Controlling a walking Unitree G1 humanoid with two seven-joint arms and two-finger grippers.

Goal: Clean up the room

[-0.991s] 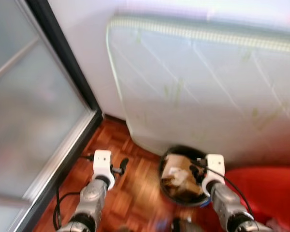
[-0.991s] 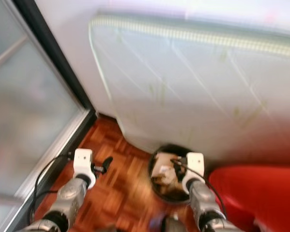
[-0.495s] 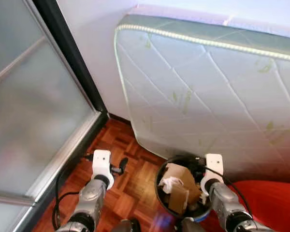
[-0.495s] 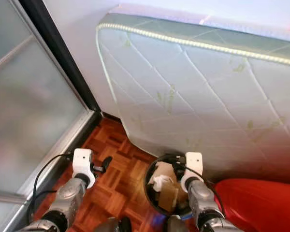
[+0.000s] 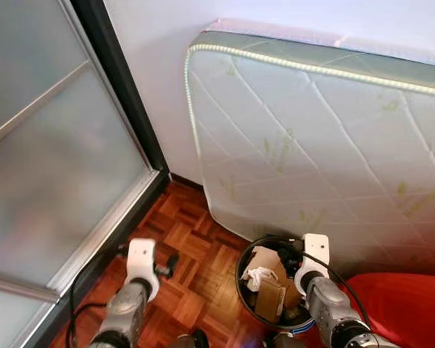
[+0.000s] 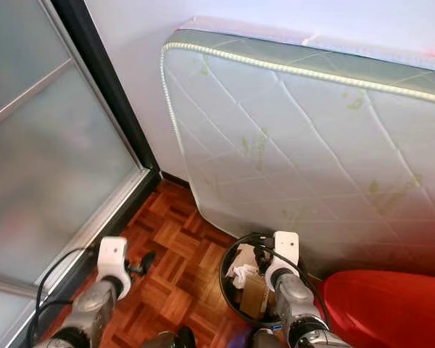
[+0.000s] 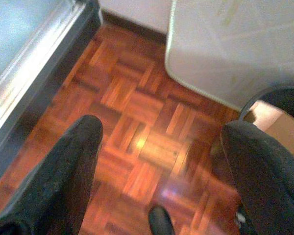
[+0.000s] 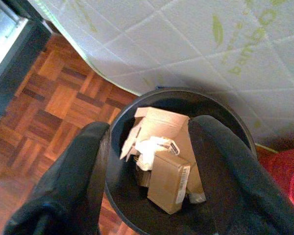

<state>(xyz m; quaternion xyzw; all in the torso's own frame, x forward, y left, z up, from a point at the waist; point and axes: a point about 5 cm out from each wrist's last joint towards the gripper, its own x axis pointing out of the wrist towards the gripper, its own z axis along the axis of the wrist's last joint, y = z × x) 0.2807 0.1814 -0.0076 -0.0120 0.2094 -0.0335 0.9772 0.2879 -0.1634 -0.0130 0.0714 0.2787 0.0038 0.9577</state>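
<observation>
A black trash bin [image 8: 182,92] stands on the parquet floor at the foot of a leaning mattress. It holds brown cardboard boxes [image 8: 167,182] and crumpled white paper [image 8: 152,146]. My right gripper [image 8: 148,125] hangs open just above the bin's mouth, with nothing between its fingers. My left gripper [image 7: 161,125] is open over bare parquet to the left of the bin, also with nothing in it. The bin [image 5: 240,279] sits low in the head views, between my two arms and nearer the right one.
A white quilted mattress [image 5: 312,145] leans against the wall behind the bin. A frosted sliding door with a dark frame [image 5: 51,167] closes off the left. A red cushion-like thing [image 5: 402,304] lies to the right of the bin. Parquet [image 5: 192,250] lies between door and bin.
The blur has cleared and the whole view has shifted, so the camera moved. My left arm sits a little lower in the picture. The right gripper stays over the bin.
</observation>
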